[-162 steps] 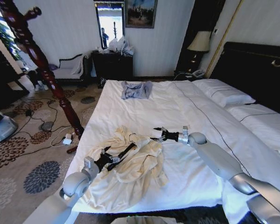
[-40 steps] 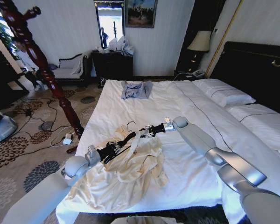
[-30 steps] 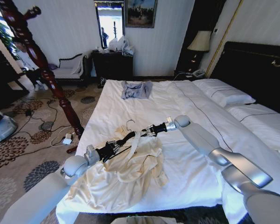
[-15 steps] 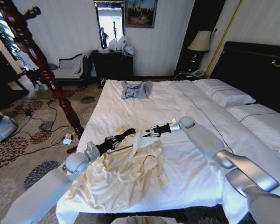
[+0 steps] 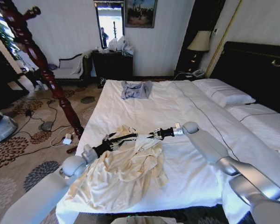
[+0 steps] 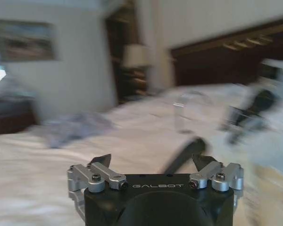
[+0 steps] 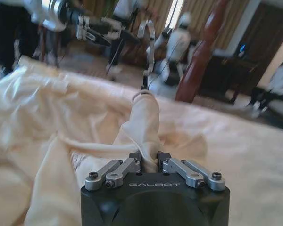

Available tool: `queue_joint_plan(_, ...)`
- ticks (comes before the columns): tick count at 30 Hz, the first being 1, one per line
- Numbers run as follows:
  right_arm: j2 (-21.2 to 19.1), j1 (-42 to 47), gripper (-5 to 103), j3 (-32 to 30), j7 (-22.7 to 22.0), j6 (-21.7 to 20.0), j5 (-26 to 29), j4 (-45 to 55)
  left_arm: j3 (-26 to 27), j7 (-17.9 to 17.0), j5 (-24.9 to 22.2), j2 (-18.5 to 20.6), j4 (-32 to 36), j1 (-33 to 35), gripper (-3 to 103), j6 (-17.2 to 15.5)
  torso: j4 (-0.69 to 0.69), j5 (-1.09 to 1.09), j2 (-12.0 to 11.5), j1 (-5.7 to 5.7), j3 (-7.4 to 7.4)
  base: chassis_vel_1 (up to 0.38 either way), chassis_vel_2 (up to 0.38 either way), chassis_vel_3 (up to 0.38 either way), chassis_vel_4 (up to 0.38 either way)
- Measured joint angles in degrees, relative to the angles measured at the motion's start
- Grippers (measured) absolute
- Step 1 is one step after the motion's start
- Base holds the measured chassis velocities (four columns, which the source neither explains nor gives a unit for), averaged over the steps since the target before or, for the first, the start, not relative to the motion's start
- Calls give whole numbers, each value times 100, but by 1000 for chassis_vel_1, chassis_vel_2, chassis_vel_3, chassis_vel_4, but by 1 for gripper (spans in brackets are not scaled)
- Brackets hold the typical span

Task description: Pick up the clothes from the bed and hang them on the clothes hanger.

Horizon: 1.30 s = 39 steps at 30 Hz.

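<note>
Right gripper [image 7: 150, 162] seen closed on bunched fold of clothes [image 7: 47, 122], cream cloth pinched between fingers [image 7: 137, 157]. Gathered cloth drawn up to narrow neck, metal hook [image 7: 148, 35] seen upright above it. Left gripper [image 7: 92, 28] seen farther off, above cloth, apart from hook. Dark red-brown clothes hanger [image 7: 203, 56] seen beyond bed [image 7: 245, 155].

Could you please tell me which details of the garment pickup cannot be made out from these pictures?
- Left gripper: its wrist view is motion-blurred, so what the open fingers hold, if anything, is unclear; in the head view it is too small to judge.
- The clothes: the collar end is bunched between both grippers, hiding its shape.
- The clothes hanger: its top and arms are cut off by the head view's edge.
- Right gripper: its fingertips are buried in fabric.
</note>
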State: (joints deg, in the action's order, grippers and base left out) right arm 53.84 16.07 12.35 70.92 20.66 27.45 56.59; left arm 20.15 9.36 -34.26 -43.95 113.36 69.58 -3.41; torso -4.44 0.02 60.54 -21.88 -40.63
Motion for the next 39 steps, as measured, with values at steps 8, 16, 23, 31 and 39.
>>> queue_joint_plan(8, -140, -143, 15, 29, -85, -248, 532, 280, 1340, -995, -1464, -577, 637, 1185, 101, -374, 1, -3, 0, 0, 0, 0, 0, 0, 0)
queue_joint_plan(16, -351, -301, 2, 300, 51, -392, 580, 659, 1519, -1653, -1729, -1198, 483, 1604, 96, -782, -2, 0, 0, 1, 0, 0, 0, 0, 0)
queue_joint_plan(23, -443, -463, 0, 640, 180, -407, 661, 763, 1172, -2155, -1620, -1653, -174, 984, 100, -1185, -3, -3, 0, 0, 1, 0, 0, 0, 0)
queue_joint_plan(31, -332, -348, 0, 676, -53, -301, 541, 477, 848, -1839, -1118, -1758, -519, 695, 99, -1129, -1, -1, 0, 0, -1, 0, 0, 0, 0)
queue_joint_plan(39, -417, -64, 8, 470, -744, -184, 555, 712, 375, -565, 1730, -834, -628, 649, 100, -63, 1, -3, 0, 1, 0, 0, 0, 0, 0)
